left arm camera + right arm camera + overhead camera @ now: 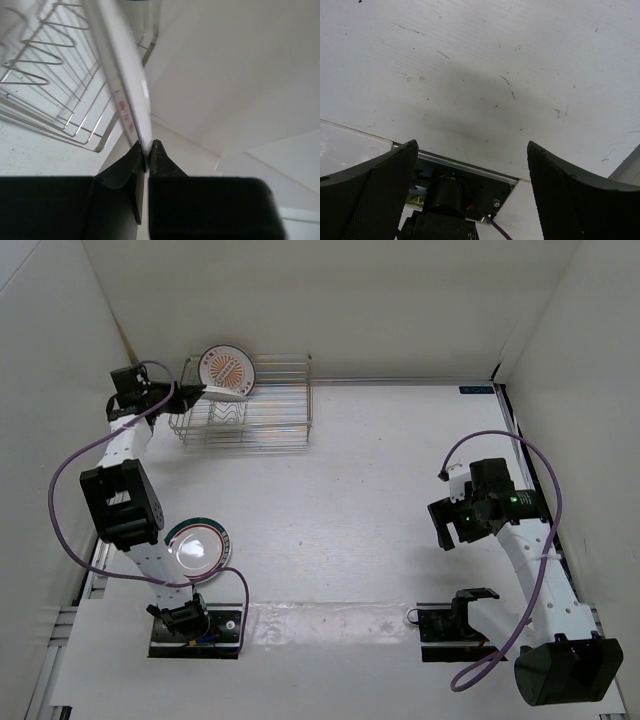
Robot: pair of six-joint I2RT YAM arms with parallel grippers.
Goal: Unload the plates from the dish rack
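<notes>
Black fingers of the left tool (pixel 148 150) are filling the bottom of the left wrist view. Their tips are standing almost together and pinching the thin edge of a white plate (pixel 227 368), which is rising edge-on and tilted away from them. From above, that plate is showing as a thin white shape, in front of one with an orange centre and dark rim, at the far left end of the dish rack (pixel 265 420). Whether its lower edge is sitting in the wires I cannot tell. The rack is sitting on the white bench (pixel 350 480) by the back wall, and its zigzag dividers are showing just in front of the plates. Nearer the arm bases, a pale-centred plate (pixel 197 545) is lying flat on the bench, partly under the left arm and well apart from the rack. Far to the right, the right tool (pixel 452 525) is hanging above bare bench with its fingers spread wide and gripping nothing.
</notes>
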